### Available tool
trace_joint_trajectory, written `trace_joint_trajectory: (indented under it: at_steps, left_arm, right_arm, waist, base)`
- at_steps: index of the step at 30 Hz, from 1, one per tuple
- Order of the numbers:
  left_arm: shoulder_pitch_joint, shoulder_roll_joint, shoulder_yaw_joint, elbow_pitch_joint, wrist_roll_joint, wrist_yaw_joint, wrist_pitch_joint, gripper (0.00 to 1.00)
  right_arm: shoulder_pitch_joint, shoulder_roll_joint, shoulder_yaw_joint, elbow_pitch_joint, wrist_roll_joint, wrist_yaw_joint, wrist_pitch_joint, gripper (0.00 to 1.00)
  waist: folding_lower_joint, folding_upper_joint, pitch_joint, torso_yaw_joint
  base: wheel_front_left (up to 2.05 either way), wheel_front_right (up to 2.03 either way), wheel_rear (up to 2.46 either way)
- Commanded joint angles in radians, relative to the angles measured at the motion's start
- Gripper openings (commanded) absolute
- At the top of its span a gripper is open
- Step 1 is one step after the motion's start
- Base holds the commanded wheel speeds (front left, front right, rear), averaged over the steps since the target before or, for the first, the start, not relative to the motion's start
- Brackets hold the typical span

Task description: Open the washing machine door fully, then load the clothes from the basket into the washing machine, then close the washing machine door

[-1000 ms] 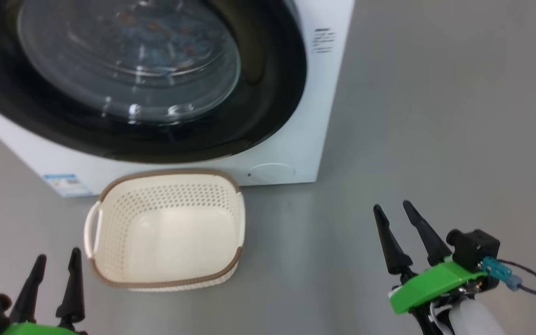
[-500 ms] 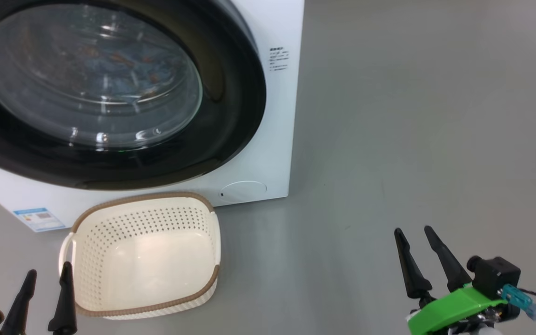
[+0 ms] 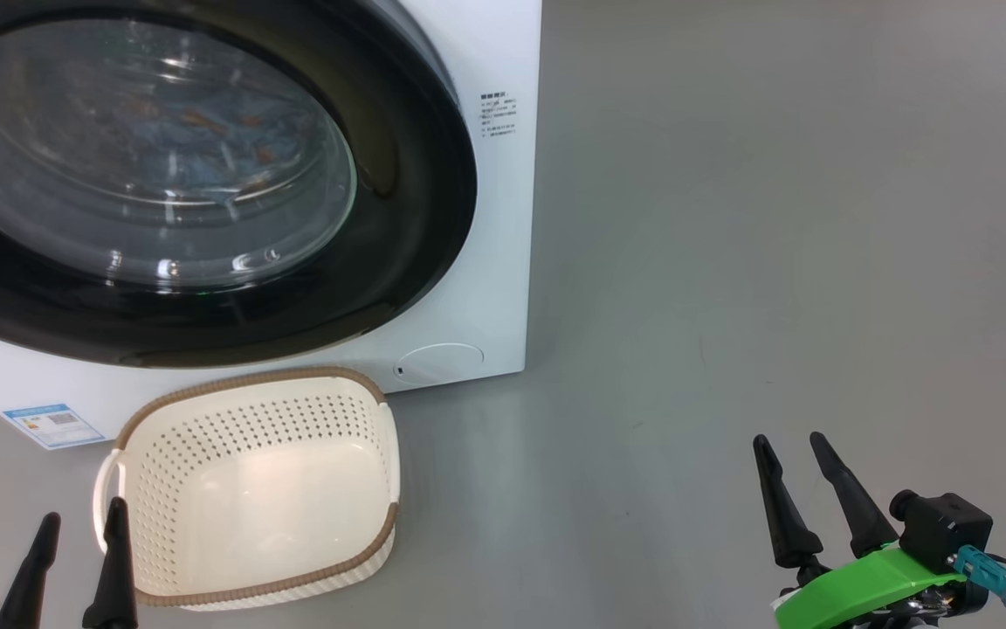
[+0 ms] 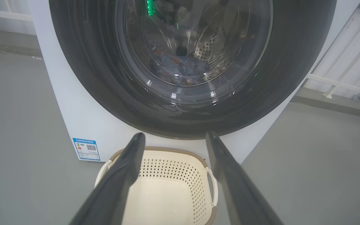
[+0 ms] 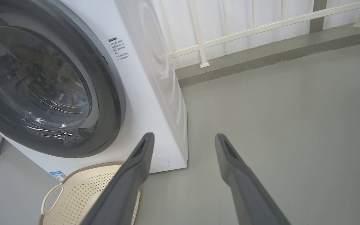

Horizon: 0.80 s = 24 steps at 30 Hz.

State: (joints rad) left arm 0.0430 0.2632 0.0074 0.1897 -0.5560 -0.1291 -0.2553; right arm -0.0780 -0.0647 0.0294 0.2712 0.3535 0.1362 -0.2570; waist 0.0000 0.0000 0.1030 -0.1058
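Clothes [image 4: 180, 67] inside washing machine [image 3: 503, 262] — door [image 3: 420, 201] shut

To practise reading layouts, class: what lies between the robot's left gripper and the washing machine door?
The empty basket stands on the floor between the left gripper and the washing machine door; the left wrist view shows it.

Glossy black plastic ring and clear, smooth glass on the door [image 3: 416, 218]; smooth, slightly shiny white casing on the washing machine [image 3: 503, 262]. Perforated shiny steel in the drum [image 4: 211, 50], soft blue cloth for the clothes [image 4: 180, 67]. Cream perforated plastic, faintly glossy, for the basket [image 3: 250, 424], with a brown woven-look rim. Matt, smooth grey floor [image 3: 730, 262]. Matt dark plastic on the right gripper [image 5: 183, 135].
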Motion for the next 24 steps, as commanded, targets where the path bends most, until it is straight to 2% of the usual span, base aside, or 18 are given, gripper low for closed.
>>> trace_joint_trajectory:
  at_steps: [1,9,10,15,19,24]
  left_arm:
    - [-0.023,0.025,0.041,-0.028,0.019,-0.002,-0.006,1.0]
    - [-0.018,0.026,0.033,-0.046,0.017,-0.002,-0.006,1.0]
    - [0.0,0.0,-0.003,-0.021,0.008,0.0,0.0,0.0]
    - [0.001,-0.023,-0.007,0.0,-0.008,0.0,0.005,0.0]
    - [-0.002,-0.03,-0.004,0.0,-0.052,0.0,0.02,0.0]
    - [-0.01,-0.037,0.0,0.005,-0.095,0.001,0.034,0.0]
  right_arm:
    - [0.005,0.001,0.022,-0.029,-0.001,-0.006,-0.005,1.0]
    - [0.013,0.006,0.01,-0.04,0.001,-0.006,-0.005,1.0]
    - [0.005,0.004,-0.011,-0.015,0.002,0.0,0.0,0.0]
    - [0.014,0.006,-0.008,0.009,0.018,0.0,0.003,0.0]
    - [0.014,0.004,-0.011,0.006,0.072,0.0,0.015,0.0]
    - [0.011,0.001,-0.013,0.006,0.126,0.0,0.028,0.0]
  waist:
    - [0.0,0.0,0.001,-0.001]
    - [0.0,0.0,0.0,-0.004]
    - [0.0,0.0,0.0,-0.005]
    - [0.0,0.0,0.0,-0.004]
    - [0.0022,0.0,-0.007,0.001]
    - [0.0001,0.0,-0.01,0.006]
  base:
    - [0.0,0.0,0.0]
    - [0.0,0.0,0.0]
    - [0.0,0.0,0.0]
    - [0.0,0.0,0.0]
    - [0.0,0.0,0.0]
    - [0.0,0.0,0.0]
